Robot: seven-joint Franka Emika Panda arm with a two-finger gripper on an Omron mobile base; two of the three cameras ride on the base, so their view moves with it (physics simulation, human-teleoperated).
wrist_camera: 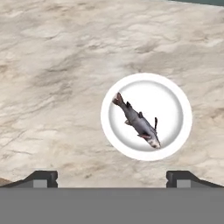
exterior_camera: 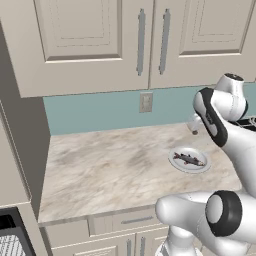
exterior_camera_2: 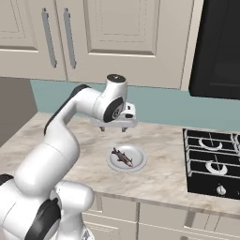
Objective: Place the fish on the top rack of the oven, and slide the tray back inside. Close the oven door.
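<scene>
Your gripper (exterior_camera_2: 114, 128) hangs in the middle of the right base view with its jaws spread wide and nothing between them; in the hand view the two dark fingertips (wrist_camera: 41, 178) sit far apart at the bottom corners. Just below it, at centre, the fish (exterior_camera_2: 122, 157) lies on the round white plate (exterior_camera_2: 140, 164), which rests on the marbled counter (exterior_camera_2: 164, 145). In the hand view the fish (wrist_camera: 135, 120) sits right of centre, untouched. At the lower left corner of the left base view, part of the oven (exterior_camera: 10, 235) shows. By my judgement nothing is done yet: you have the pickup, the placing on the rack, the slide-in and the door closing all ahead.
</scene>
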